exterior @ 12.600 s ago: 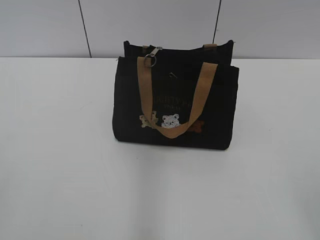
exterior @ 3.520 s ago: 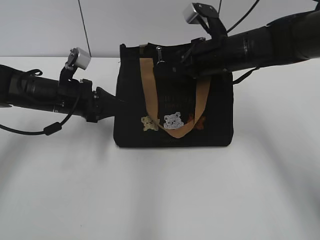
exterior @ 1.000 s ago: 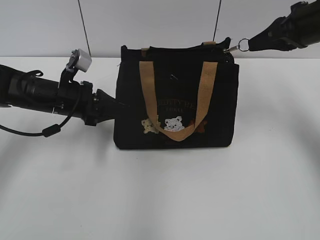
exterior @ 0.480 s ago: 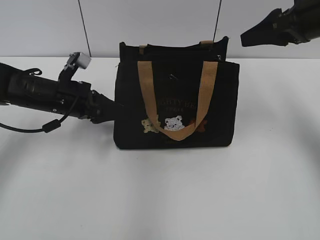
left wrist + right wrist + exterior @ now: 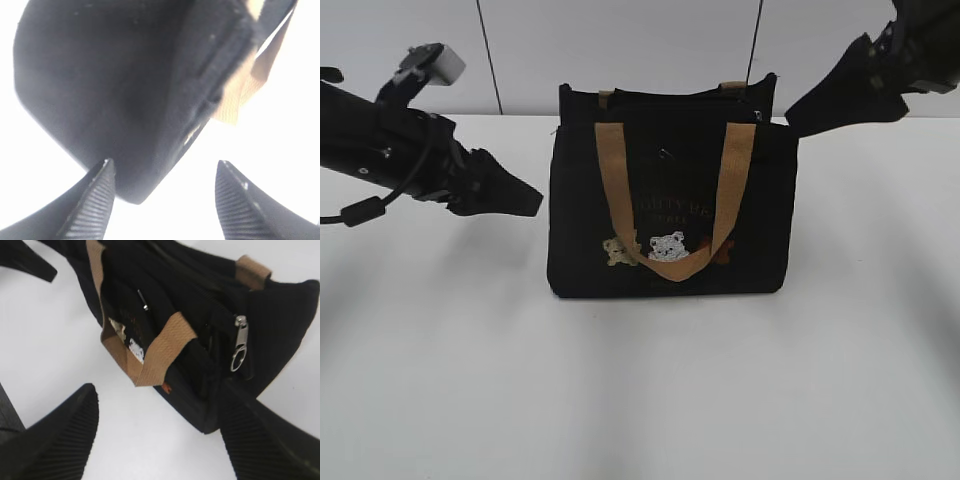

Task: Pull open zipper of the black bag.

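Judging from the slider's place, the pull looked done, so backing both arms straight off without brushing the handles was the careful move. One black bag (image 5: 670,215) stood upright mid-table, two tan handles (image 5: 670,255) on it. Two grippers, left (image 5: 162,175) and right (image 5: 160,440), stood open, gripping nothing, clear of the fabric. One zipper (image 5: 239,342) lay at the bag's right end.

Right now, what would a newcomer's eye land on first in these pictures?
The black bag standing upright mid-table, its tan handle looped across the front above small bear pictures. Both grippers hang open and clear of it: the left gripper beside its left side, the right gripper by its top right corner. The zipper lies at that end.
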Motion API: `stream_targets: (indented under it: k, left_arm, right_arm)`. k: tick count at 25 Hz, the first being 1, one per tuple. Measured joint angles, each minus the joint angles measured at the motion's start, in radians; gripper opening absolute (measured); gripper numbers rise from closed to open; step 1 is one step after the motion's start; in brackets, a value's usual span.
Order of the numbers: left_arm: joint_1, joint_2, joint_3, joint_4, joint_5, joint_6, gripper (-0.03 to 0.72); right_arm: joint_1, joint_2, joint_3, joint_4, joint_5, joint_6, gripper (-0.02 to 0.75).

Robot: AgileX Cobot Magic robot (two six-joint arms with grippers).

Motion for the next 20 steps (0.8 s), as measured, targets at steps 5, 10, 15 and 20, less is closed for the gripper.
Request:
stream_targets:
  k: [5, 10, 15, 20]
  left_arm:
    - [0.000, -0.184, 0.087, 0.148, -0.066, -0.164, 0.473]
    - [0.000, -0.395, 0.170, 0.331, -0.049, -0.396, 0.472]
    - [0.000, -0.636, 0.235, 0.487, -0.002, -0.601, 0.472]
    - [0.000, -0.876, 0.301, 0.645, 0.087, -0.819, 0.472]
  right_arm:
    - [0.062, -0.061, 0.002, -0.180, 0.004, 0.199, 0.561]
    - [0.062, -0.180, 0.017, -0.211, 0.019, 0.276, 0.562]
    - [0.063, -0.364, 0.182, -0.212, 0.036, 0.305, 0.562]
    - [0.063, -0.588, 0.367, -0.215, 0.038, 0.369, 0.562]
